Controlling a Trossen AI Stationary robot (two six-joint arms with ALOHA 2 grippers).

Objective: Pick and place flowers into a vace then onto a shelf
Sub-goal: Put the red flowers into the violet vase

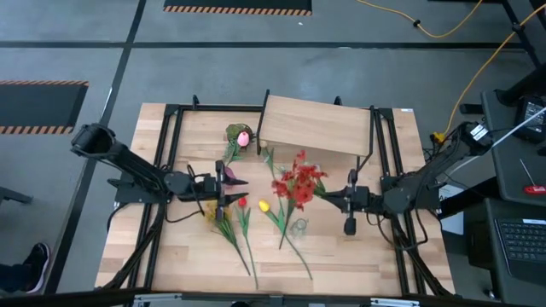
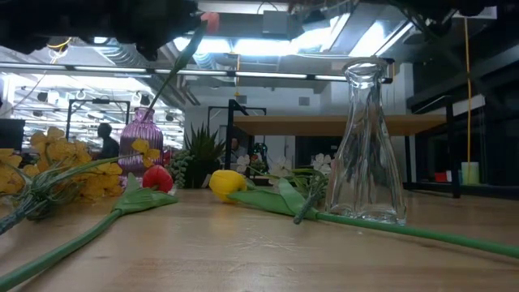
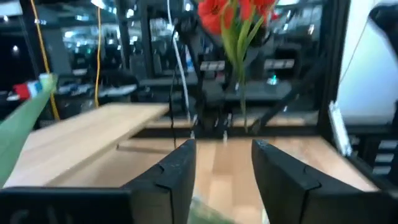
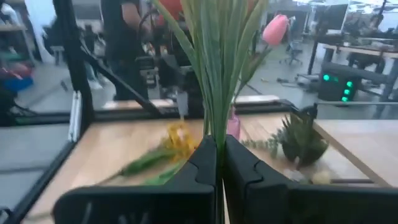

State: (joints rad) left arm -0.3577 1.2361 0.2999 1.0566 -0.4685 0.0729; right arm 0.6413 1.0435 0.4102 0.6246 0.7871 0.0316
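R gripper [image 1: 331, 195] had its fingers pinched tight on stems of the red flower bunch [image 1: 299, 181], held above table centre, just in front of the shelf [image 1: 314, 124]. L gripper [image 1: 229, 182] was w/ fingers spread, nothing between them, by the purple vase [image 2: 142, 139] w/ pink tulip [image 1: 243, 138]. Yellow tulip [image 2: 227, 182], red tulip [image 2: 157, 178] & yellow blooms [image 2: 49, 170] lay on the table [image 1: 358, 247] near the clear vase [image 2: 369, 146].

two dark jointed arms, black cables along links, matte black blocky fingers [image 3: 177, 177].
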